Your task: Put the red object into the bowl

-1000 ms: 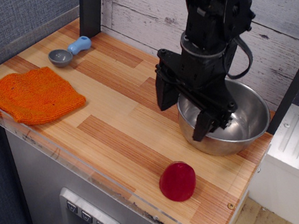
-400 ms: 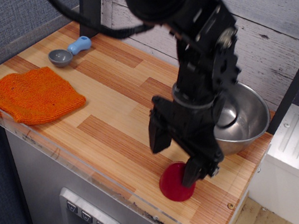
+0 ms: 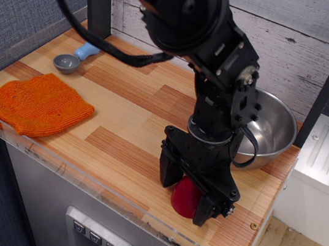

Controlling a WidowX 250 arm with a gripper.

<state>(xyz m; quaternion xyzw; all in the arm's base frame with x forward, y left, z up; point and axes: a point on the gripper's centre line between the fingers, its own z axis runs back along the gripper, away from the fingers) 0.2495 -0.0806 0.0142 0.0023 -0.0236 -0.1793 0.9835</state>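
Note:
The red object is a small dark-red glossy lump on the wooden counter near the front right edge. My black gripper is lowered over it, with one finger on each side of the lump. The jaws stand apart around it, and I cannot tell whether they touch it. The arm hides the top of the lump. The bowl is a large shiny steel bowl behind the gripper at the right of the counter, partly hidden by the arm.
An orange knitted cloth lies at the front left. A small grey scoop with a light-blue handle lies at the back left. A clear plastic lip runs along the counter's front edge. A dark post stands at the back left.
The gripper has moved from in front of the bowl forward and down to the red object, and its fingers now straddle it. The red object has shifted slightly to the left.

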